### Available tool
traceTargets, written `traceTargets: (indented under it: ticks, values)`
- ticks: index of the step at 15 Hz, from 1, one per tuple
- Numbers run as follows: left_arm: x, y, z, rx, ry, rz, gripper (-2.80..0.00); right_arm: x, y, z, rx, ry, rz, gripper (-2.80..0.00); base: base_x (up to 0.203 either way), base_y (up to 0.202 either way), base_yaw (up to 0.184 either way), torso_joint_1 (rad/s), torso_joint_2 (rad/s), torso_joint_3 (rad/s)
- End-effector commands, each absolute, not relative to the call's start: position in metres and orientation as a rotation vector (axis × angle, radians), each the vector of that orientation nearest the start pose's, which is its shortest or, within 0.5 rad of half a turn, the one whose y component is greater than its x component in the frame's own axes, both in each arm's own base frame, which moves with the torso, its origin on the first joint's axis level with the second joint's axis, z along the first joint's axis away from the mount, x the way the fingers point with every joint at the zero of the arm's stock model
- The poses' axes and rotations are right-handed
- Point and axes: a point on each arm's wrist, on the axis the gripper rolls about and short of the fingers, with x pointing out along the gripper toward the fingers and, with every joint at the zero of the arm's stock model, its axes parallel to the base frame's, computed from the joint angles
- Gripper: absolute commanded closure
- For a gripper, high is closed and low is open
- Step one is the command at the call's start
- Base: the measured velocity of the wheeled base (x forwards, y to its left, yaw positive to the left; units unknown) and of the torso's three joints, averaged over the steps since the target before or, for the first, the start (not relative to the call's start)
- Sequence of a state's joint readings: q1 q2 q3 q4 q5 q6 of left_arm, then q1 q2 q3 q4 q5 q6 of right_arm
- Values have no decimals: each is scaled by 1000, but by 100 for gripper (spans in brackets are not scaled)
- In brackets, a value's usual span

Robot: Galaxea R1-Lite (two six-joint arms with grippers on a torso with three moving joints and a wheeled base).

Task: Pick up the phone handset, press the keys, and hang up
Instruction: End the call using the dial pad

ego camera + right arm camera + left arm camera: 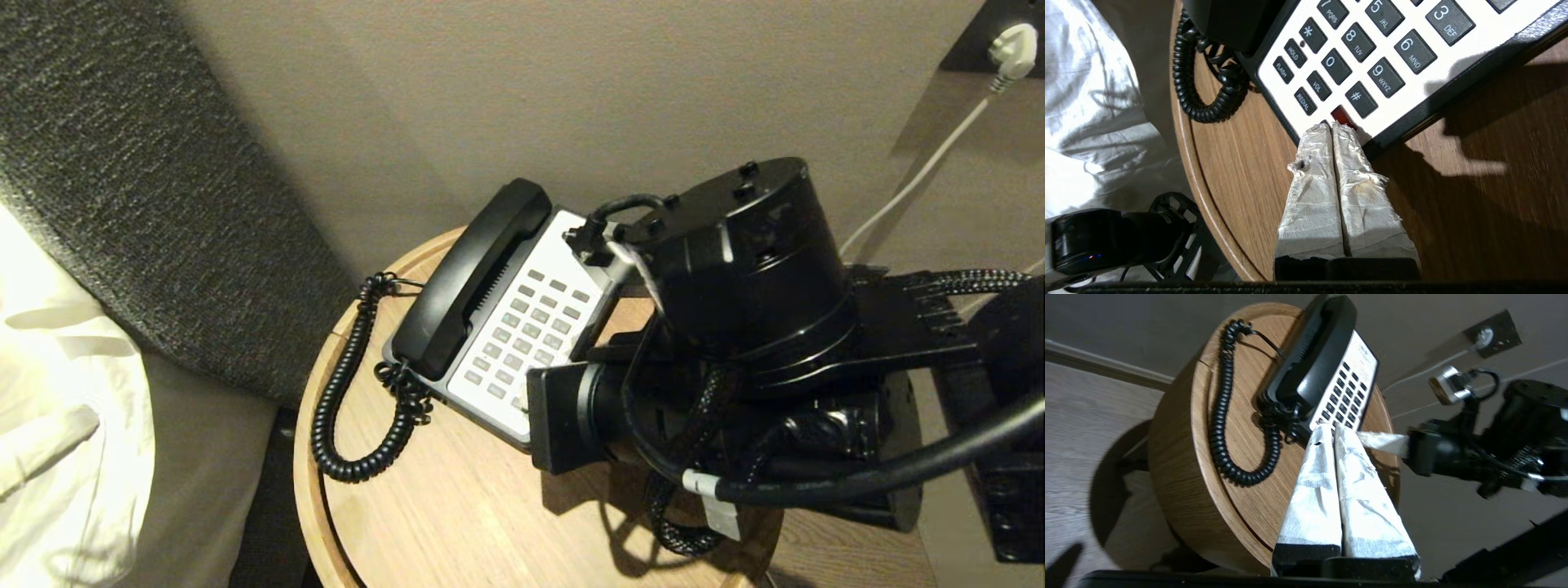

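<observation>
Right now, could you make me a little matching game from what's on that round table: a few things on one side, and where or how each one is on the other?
Things:
1. phone handset
2. coiled cord
3. right end effector
4. wall plug

Places or states:
A. shut, tips at the keypad's near edge by the red key
B. in the socket on the wall
C. lying in its cradle on the phone base
D. looped on the wooden table, beside the phone

Pairs: 1-C, 2-D, 3-A, 4-B
</observation>
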State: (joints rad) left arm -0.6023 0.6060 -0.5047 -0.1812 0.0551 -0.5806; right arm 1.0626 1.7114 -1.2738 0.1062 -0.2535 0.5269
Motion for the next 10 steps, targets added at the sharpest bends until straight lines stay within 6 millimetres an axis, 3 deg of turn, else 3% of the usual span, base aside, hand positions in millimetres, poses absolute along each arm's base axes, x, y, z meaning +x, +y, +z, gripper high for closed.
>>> traceTargets:
  ticks: [1,6,10]
  values:
    - [34,-20,237,-593,83,-513,0,156,269,246,168,613,649,0,0,0,0,0,0,0]
    - [35,-11,223,-577,36,-266,0,150,259,251,175,585,630,0,0,0,0,0,0,0]
    - [19,1,194,-542,-27,-10,0,148,254,260,194,557,631,0,0,0,0,0,0,0]
